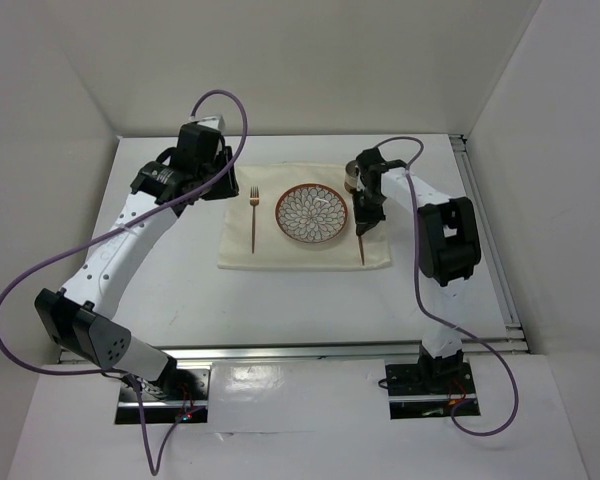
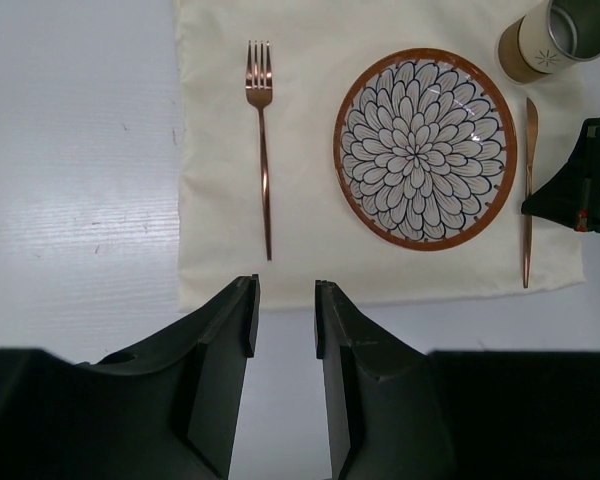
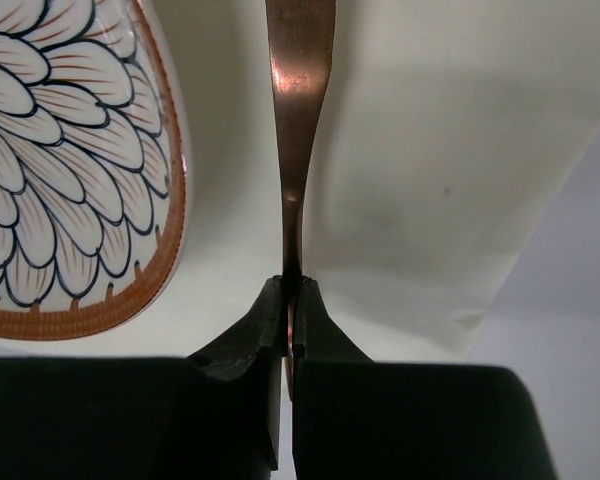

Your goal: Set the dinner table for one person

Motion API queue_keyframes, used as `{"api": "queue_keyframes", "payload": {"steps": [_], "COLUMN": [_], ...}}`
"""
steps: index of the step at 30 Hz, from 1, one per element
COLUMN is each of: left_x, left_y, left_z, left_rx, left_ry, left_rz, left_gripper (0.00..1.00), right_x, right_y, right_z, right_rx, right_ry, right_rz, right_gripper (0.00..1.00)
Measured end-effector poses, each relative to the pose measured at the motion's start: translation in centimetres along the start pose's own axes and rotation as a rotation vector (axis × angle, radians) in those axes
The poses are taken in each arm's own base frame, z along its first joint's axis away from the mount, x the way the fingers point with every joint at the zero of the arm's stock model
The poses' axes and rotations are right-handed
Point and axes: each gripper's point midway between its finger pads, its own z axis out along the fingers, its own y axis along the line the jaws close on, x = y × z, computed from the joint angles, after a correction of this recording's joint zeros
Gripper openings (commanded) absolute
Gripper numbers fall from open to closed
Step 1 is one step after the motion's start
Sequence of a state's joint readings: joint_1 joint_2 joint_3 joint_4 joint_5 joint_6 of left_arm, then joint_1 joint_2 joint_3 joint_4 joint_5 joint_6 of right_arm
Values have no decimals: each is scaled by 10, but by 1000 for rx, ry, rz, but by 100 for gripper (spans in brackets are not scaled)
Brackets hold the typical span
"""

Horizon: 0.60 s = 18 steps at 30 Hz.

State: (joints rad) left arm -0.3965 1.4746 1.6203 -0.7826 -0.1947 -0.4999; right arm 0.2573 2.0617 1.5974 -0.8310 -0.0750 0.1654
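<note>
The matte white surface (image 1: 310,300) fills the top view, with a cream cloth mat (image 1: 310,255) spread across its middle; on the mat lie a flower-patterned plate (image 1: 311,213) at centre, a cup (image 2: 555,38) at the upper right of the left wrist view, a copper fork (image 1: 253,218) left of the plate and a copper knife (image 1: 361,245) right of it, both parallel to the plate's sides and apart from its rim. The left arm runs from lower left to upper left of the top view, bent at the elbow; the left end effector (image 2: 283,310) is held above the setting, its jaws partly parted and holding nothing. The right arm folds back on itself at the right of the frame, wrist turned down over the knife; the right end effector (image 3: 290,310) is pinched tight on the slim handle. The knife looks light, stiff and thin, and its polished metal is probably slippery; a firm pinch across the narrow handle, as seen here, seems the sensible hold, though a grip away from its middle may let it swing. The plate, likely ceramic, would be heavier and breakable; whether the knife rests on the cloth or hangs just above it cannot be told.
</note>
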Motion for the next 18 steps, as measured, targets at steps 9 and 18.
{"api": "queue_keyframes", "payload": {"steps": [9, 18], "left_x": [0, 0], "left_y": [1, 1], "left_z": [0, 0], "left_rx": [-3, -4], "left_ry": [-1, 0], "left_rz": [0, 0], "left_gripper": [46, 46], "right_x": [-3, -13], "right_y": [-12, -19], "right_z": [3, 17], "right_rx": [25, 36], "right_ry": [-2, -4], "right_rz": [35, 98], "right_gripper": [0, 6]}}
